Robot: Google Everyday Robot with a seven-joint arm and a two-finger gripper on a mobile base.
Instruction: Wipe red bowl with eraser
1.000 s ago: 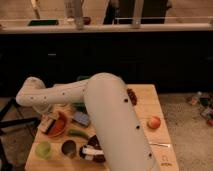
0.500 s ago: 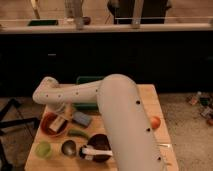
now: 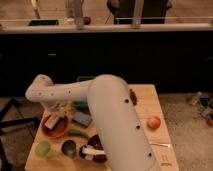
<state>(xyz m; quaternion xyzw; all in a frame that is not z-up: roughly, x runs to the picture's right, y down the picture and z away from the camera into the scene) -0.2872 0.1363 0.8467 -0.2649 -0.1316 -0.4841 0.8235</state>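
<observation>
The red bowl sits at the left side of the wooden table. My gripper hangs from the white arm's wrist, straight over the bowl and reaching into it. It is shut just above the eraser, a small pale block that rests against the inside of the bowl. The arm's thick link covers the middle of the table.
A blue-grey block lies right of the bowl, with a green vegetable in front of it. A green cup, a dark round object and a brown bowl with a white-handled tool stand near the front edge. An orange fruit lies at the right.
The arm's elbow has swung a little to the right and the gripper has come down into the red bowl. The objects on the table have not moved.
</observation>
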